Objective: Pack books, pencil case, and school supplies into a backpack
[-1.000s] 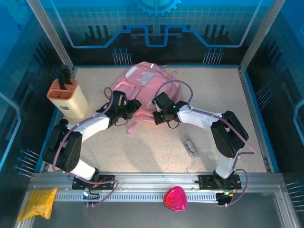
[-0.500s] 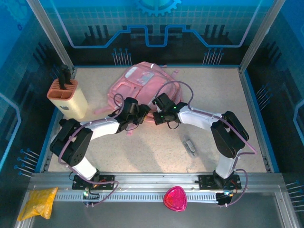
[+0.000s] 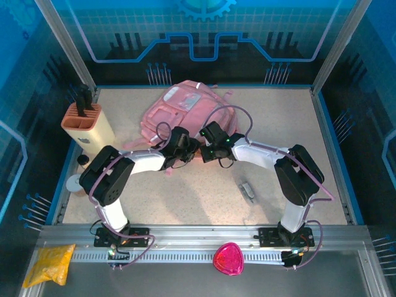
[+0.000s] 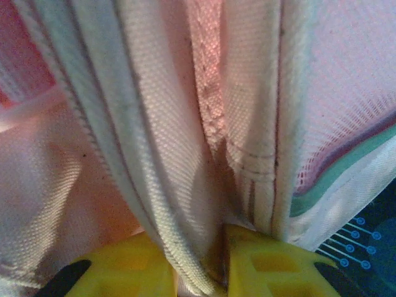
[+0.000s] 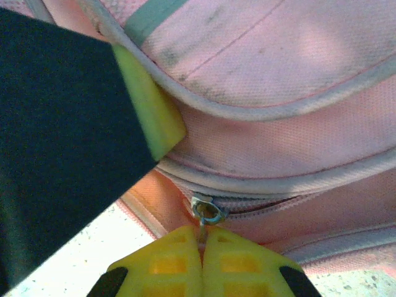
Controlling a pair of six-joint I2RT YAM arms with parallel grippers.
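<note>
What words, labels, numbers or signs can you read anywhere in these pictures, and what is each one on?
No words, brands or numbers can be read anywhere.
Back wall: a drawn gear sign and circuit lines, no letters.
Backpack: a pale patch in its front pocket, too small to read.
Yellow bag: no print can be made out.

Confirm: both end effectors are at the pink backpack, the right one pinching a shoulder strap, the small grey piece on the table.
One error: the right end effector pinches the metal zip pull, not a shoulder strap; the right wrist view shows it. The left end effector is also at the pink backpack, and the small grey piece lies on the table.
</note>
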